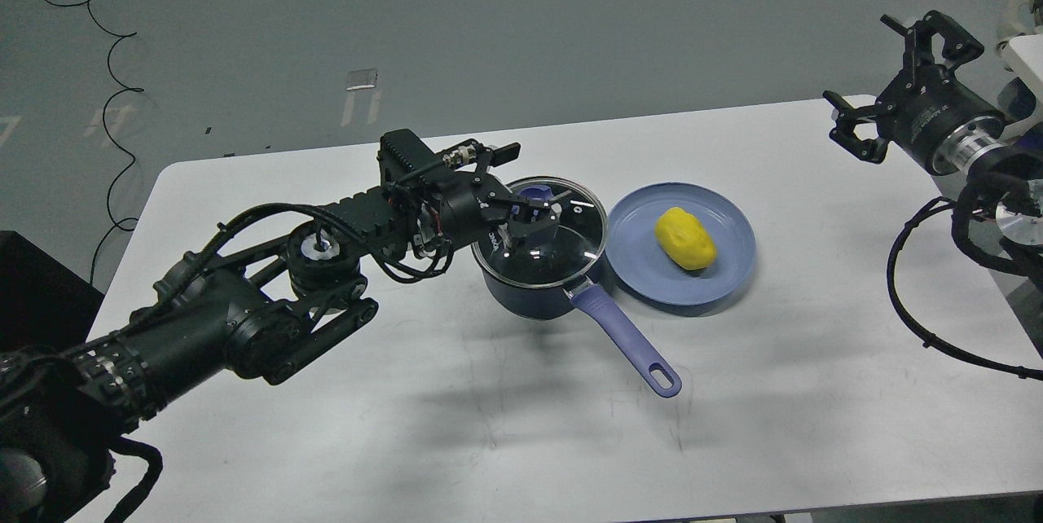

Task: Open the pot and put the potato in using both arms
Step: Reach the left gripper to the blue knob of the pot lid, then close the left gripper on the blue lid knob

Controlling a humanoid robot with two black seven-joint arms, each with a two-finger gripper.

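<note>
A dark blue pot (530, 295) with a purple handle (627, 344) stands mid-table, its glass lid (562, 246) on it. The lid's purple knob (534, 199) is partly hidden by my left gripper (535, 177). That gripper reaches in low from the left, with its jaws apart, right over and around the knob. A yellow potato (686, 239) lies on a blue plate (644, 262) just right of the pot. My right gripper (857, 59) is open and empty. It is raised above the table's far right corner, well away from the plate.
The white table (489, 441) spreads in front of the pot and plate. Grey floor with cables lies beyond the far edge. My right arm's cable loop (913, 319) hangs over the right side of the table.
</note>
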